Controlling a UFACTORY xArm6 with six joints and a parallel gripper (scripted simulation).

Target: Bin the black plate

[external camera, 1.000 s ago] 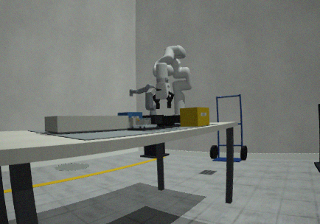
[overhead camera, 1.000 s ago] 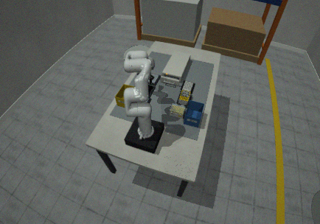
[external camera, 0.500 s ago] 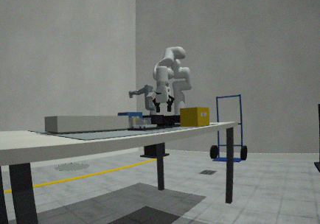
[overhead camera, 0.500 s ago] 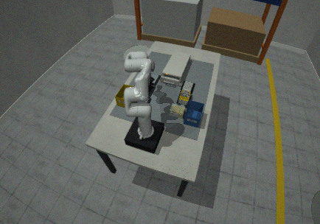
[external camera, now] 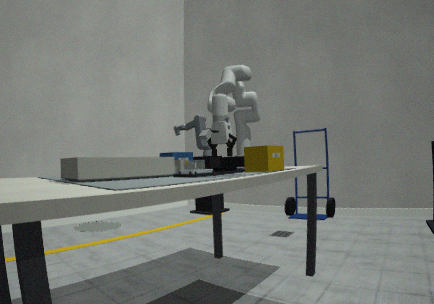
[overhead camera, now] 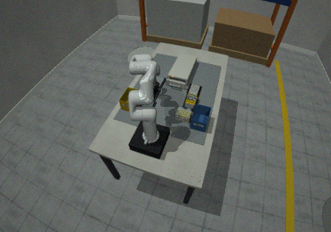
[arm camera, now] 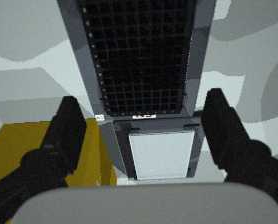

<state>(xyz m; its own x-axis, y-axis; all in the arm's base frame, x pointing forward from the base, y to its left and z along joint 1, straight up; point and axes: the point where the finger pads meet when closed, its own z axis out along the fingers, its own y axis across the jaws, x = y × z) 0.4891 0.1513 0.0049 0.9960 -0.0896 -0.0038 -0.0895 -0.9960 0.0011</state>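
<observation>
Black gridded plate [arm camera: 140, 55] lies in its dark nest between my wide-open gripper [arm camera: 145, 130] fingers; yellow waste bin [arm camera: 40, 150] sits just left.

On the bench [overhead camera: 179, 166]: 1 arm [overhead camera: 144, 94], 1 yellow bin [overhead camera: 125, 100], 1 blue bin [overhead camera: 200, 117], 1 cooler [overhead camera: 184, 70], 2 speckled boxes [overhead camera: 192, 95]. Behind it: 1 rack [overhead camera: 143, 14], 2 crates [overhead camera: 242, 30]. 1 hand truck [external camera: 310, 173].

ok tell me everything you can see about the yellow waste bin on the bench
The yellow waste bin is a boxy, plain yellow tub, plastic by its look, with a small pale label on one side. It stands upright on the bench near its edge, beside the arm. In the wrist view it sits left of the black plate, under one open finger.
</observation>
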